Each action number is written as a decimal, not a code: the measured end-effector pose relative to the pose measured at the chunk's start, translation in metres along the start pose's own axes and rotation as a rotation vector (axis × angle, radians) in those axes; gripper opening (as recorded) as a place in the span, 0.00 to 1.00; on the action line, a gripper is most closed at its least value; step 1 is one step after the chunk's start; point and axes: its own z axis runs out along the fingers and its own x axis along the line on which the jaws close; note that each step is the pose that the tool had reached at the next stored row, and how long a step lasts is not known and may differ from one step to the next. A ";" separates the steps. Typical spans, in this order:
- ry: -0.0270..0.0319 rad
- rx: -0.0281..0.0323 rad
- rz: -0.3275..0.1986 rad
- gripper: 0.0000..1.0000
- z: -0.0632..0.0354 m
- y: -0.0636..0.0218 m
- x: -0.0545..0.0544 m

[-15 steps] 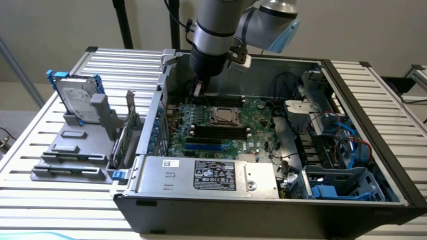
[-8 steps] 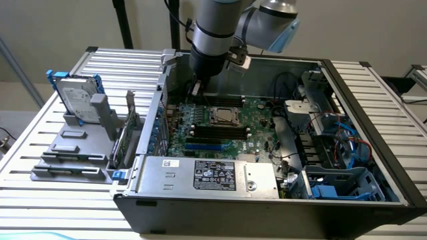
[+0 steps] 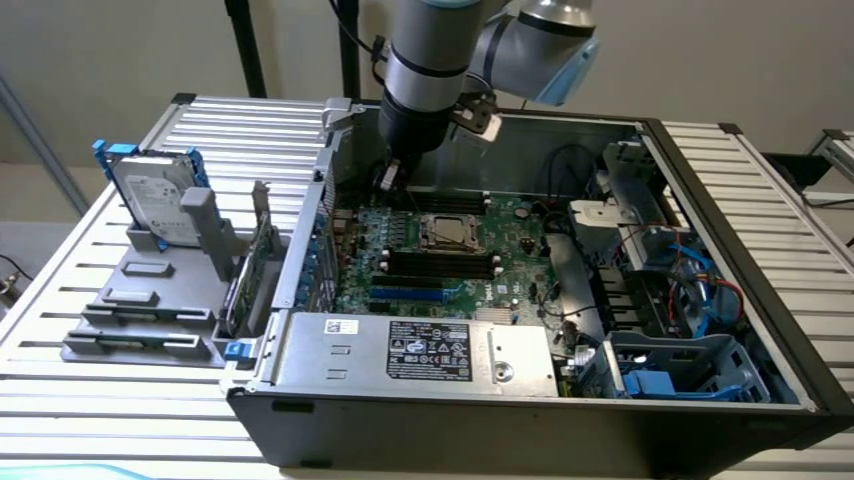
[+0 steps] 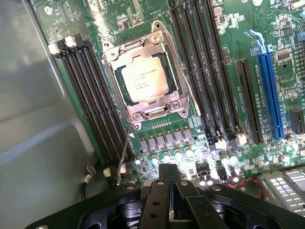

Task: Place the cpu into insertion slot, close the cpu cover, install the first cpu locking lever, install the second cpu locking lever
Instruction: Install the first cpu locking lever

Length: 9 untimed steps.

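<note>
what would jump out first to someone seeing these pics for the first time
The grey robot arm hangs over the open black computer case, its gripper shut just above the green circuit board. In the wrist view, the pale square cpu sits under the silvery metal cpu cover, between long black memory slots. At the exterior view's left, a silver hard drive stands in a grey holder.

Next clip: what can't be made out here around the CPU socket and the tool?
- Exterior view: cpu cover too small to show whether it is latched.
- Exterior view: tool tip dark against the case interior; contact unclear.
- Wrist view: printing on the cpu too small to read.
- Wrist view: tool body cut off by the picture's edge.
</note>
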 end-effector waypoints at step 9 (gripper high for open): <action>0.0111 -0.0038 0.060 0.11 0.0041 -0.0057 -0.002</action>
